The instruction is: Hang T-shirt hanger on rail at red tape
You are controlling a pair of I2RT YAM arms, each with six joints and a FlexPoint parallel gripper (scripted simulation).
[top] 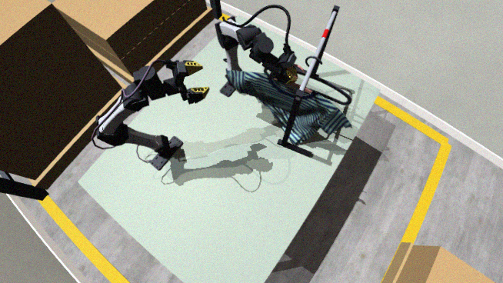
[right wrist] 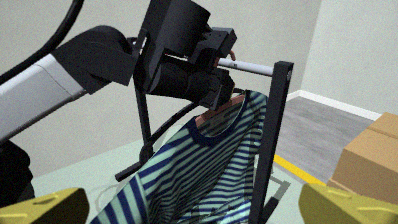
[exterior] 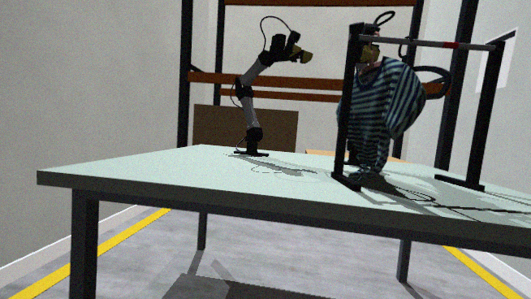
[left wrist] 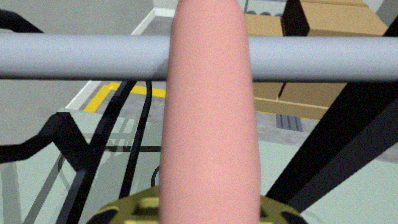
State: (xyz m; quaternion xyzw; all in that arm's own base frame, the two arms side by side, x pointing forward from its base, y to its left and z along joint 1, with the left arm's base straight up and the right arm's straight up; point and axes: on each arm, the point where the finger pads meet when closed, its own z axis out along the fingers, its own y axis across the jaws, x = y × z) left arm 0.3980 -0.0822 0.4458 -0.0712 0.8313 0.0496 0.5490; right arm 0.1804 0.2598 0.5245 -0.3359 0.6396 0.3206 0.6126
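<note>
Top view: the red tape lies up the rail, beyond the black hanger

You have the left pincer (top: 291,74) (exterior: 370,54) clamped on the pink hanger (left wrist: 210,125) (right wrist: 200,120), at the near-post end of the rail (top: 311,67) (exterior: 426,42) (left wrist: 100,56) (right wrist: 255,67). The red tape (top: 325,33) (exterior: 451,45) sits toward the opposite end, so from your pincer the target lies lengthwise along the rail. The black hanger (top: 349,98) (exterior: 448,79) has its hook on the stretch in between; I'd judge that the obstacle to plan around, since pushing it along could drag the rack (top: 292,123) (exterior: 345,122) (right wrist: 275,125) or crowd the tape.

Your striped T-shirt (top: 292,104) (exterior: 373,106) (right wrist: 215,160) hangs from the pink hanger, its long spread running crosswise under the rail in the top view. That suits the right angle you need. In the left wrist view the pink piece crosses the rail nearly square; whether its hook is seated, you cannot tell from here.

The left arm is plainly the nearer one. Your right pincer (top: 204,78) (exterior: 304,54) (right wrist: 194,195) stands wide apart with nothing in it, well away from the rail.

Count for yourself: two arms, two hangers, one T-shirt, one rack with one rail, one band of red tape, all on one counter (top: 192,223) (exterior: 162,171).
</note>
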